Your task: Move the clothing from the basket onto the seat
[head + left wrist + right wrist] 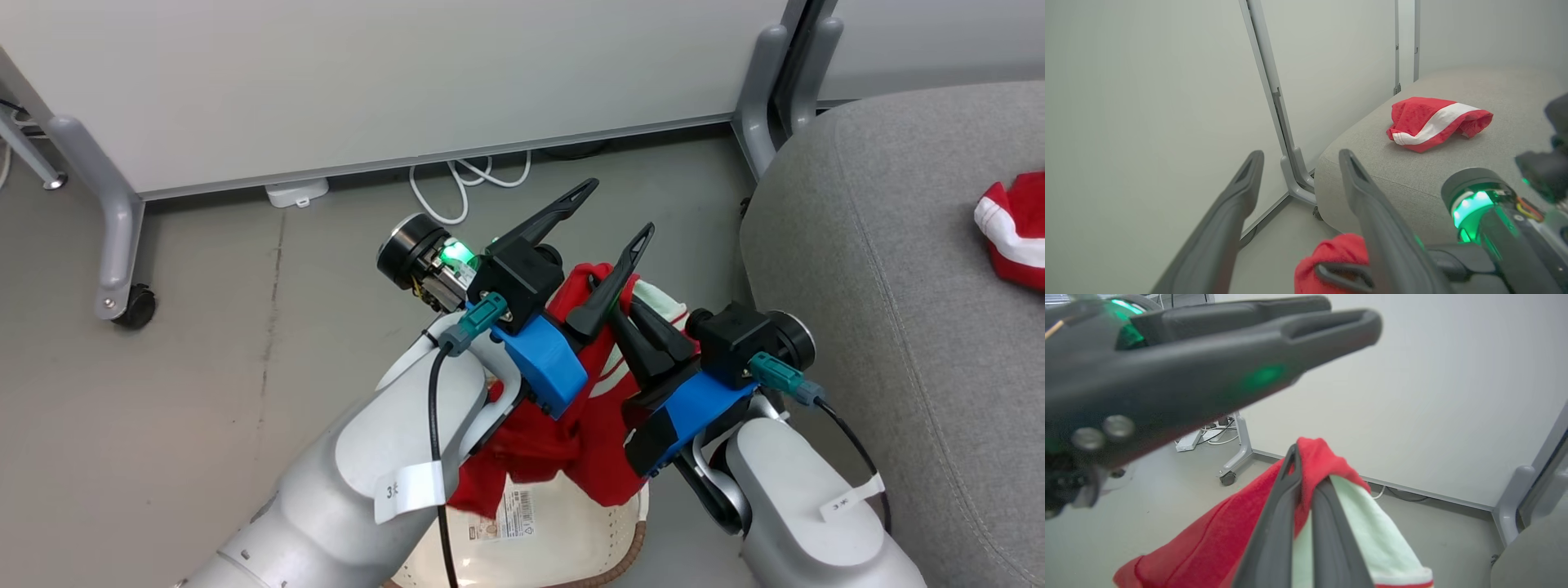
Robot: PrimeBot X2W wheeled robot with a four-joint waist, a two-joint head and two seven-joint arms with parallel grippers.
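Red-and-white soft fabric garment [575, 441], limp, light: right gripper [1306, 469] clenches a bunched fold, a sound hold; left gripper [623, 206] released.

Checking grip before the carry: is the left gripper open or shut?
Open. The left gripper has its fingers wide apart in its wrist view; the right gripper is the one shut on the red clothing.

Left hand [620, 208] open, right hand [627, 317] clamped shut — close alongside
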